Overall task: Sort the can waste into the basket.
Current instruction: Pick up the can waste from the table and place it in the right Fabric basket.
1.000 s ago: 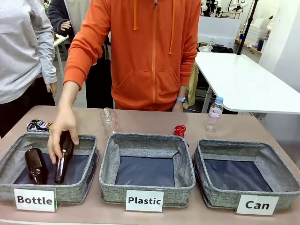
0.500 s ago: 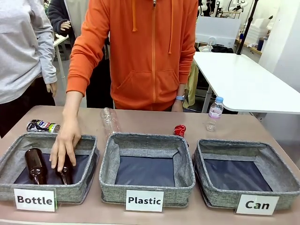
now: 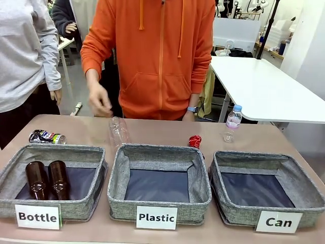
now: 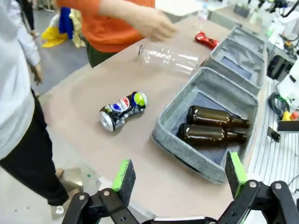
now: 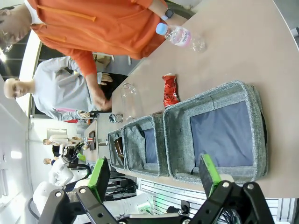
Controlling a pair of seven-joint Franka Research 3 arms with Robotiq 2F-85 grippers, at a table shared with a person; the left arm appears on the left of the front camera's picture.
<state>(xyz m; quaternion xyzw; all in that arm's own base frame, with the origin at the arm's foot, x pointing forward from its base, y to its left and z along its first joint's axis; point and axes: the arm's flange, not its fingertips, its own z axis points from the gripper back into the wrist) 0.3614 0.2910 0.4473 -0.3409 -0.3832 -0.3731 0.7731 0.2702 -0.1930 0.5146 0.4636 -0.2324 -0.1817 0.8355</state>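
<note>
The left fingers (image 4: 124, 175) and right fingers (image 5: 100, 173) gape apart, holding nothing. On the surface (image 3: 284, 137), the red can (image 3: 195, 141) lies behind the Plastic basket (image 3: 122, 203) and the printed can (image 3: 46, 136) behind the Bottle basket (image 3: 76, 211), both outside the Can basket (image 3: 238, 216)
</note>
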